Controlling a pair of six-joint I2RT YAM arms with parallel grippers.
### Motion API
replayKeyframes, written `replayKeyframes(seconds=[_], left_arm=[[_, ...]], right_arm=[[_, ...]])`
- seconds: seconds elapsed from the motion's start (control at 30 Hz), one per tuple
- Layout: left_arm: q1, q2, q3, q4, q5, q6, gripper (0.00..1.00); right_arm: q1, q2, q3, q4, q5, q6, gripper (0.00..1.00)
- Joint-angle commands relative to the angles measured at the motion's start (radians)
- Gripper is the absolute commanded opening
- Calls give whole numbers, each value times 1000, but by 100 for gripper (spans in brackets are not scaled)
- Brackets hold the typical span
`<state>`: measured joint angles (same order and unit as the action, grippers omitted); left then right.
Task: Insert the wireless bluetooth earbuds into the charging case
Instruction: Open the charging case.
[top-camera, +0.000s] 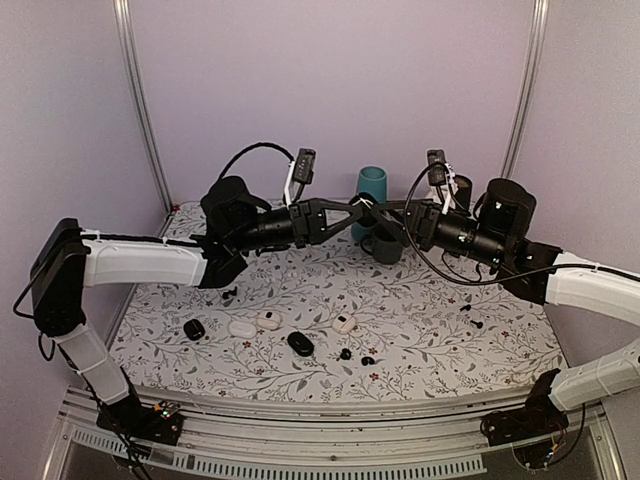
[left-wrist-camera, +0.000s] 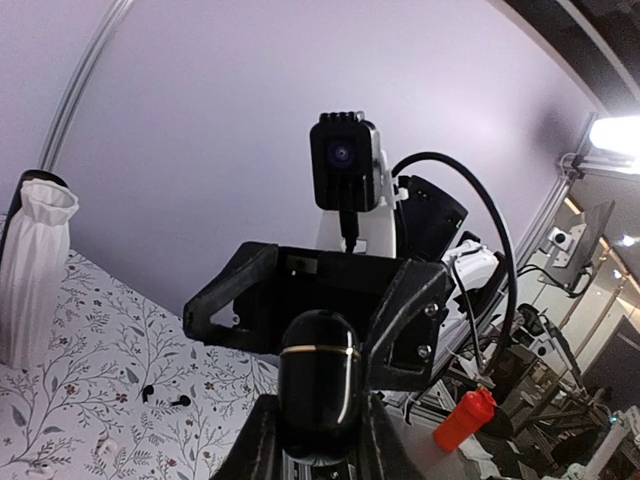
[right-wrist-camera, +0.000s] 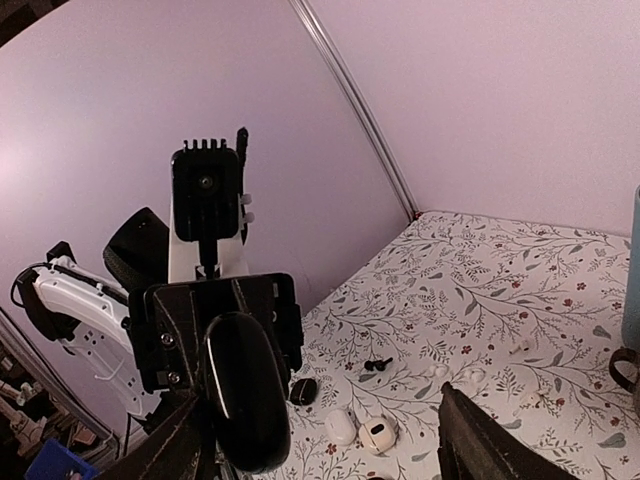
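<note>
left gripper (left-wrist-camera: 320, 445): mine, clamped on the charging case (left-wrist-camera: 318, 395), held aloft, lid shut
right gripper (right-wrist-camera: 330, 455): spread wide, facing the case
earbuds (top-camera: 345, 354): loose on the table (top-camera: 450, 345), front centre
step: readying the case, nothing inserted yet
next: likely hand the case to the right gripper, so line the fingers up on the case

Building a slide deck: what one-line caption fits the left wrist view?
Left end effector grips a black case, facing the open right end effector.

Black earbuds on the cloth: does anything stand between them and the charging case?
No. The charging case is up in the air, clamped in the left gripper, and it looks closed. The earbuds lie on the cloth below.
</note>
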<state>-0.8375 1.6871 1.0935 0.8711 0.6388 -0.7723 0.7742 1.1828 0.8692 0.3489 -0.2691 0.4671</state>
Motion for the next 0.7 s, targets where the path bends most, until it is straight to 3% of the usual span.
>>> replayKeyframes(seconds=[0.0, 0.23, 0.67], left_arm=[[-7, -6, 36, 27, 58, 19, 0], [-14, -15, 22, 80, 123, 23, 0], [-14, -12, 22, 71, 118, 30, 0]], right_arm=[[1, 22, 4, -9, 41, 1, 76], [-70, -7, -31, -12, 41, 70, 76], [-75, -33, -15, -23, -5, 53, 76]])
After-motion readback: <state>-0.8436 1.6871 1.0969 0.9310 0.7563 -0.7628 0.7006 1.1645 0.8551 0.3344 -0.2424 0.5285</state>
